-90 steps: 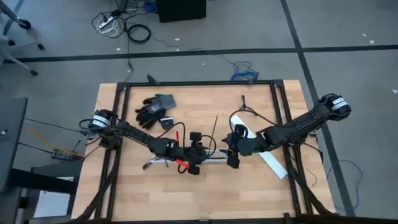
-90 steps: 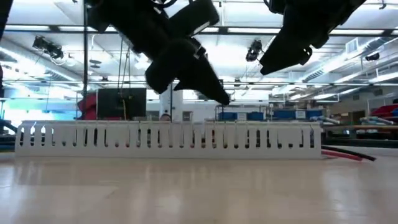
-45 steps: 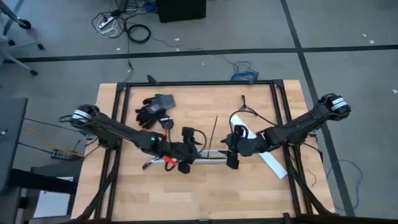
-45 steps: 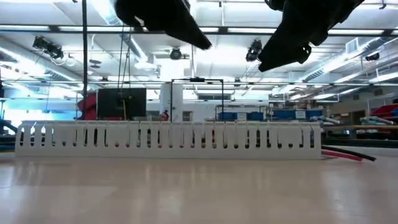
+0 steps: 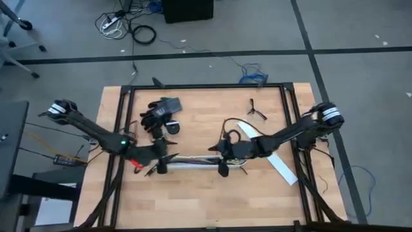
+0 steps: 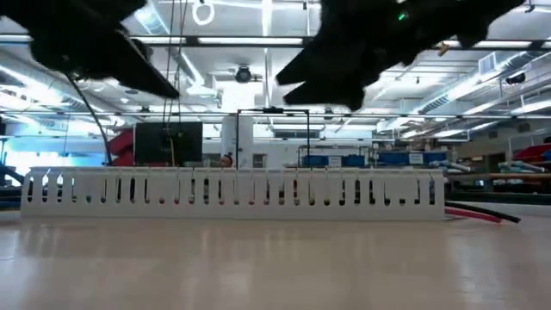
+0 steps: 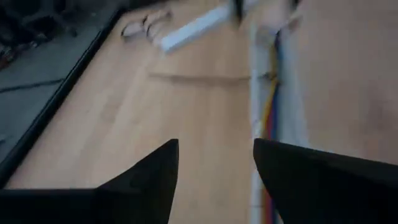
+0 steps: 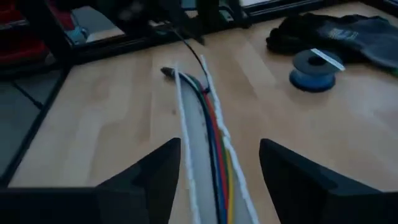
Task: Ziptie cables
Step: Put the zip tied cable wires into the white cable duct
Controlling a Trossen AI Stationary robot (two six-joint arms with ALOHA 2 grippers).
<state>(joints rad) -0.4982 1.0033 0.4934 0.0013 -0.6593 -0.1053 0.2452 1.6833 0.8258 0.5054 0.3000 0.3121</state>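
Big open lab/workshop: ceiling strip lights (image 6: 258, 43), wood bench (image 5: 206, 200).

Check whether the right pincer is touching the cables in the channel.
Apart. The right wrist view shows the open right pincer above the cables, holding nothing.

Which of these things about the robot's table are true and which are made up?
1. Coloured cables lie inside the white channel. True.
2. The right gripper is squeezing the cables. False: its fingers are open, holding nothing.
3. A blue spool sits beside the black gloves. True.
4. The left gripper is shut. False: its fingers are open over the table.
5. The gloves lie inside the channel. False: they lie apart from it.
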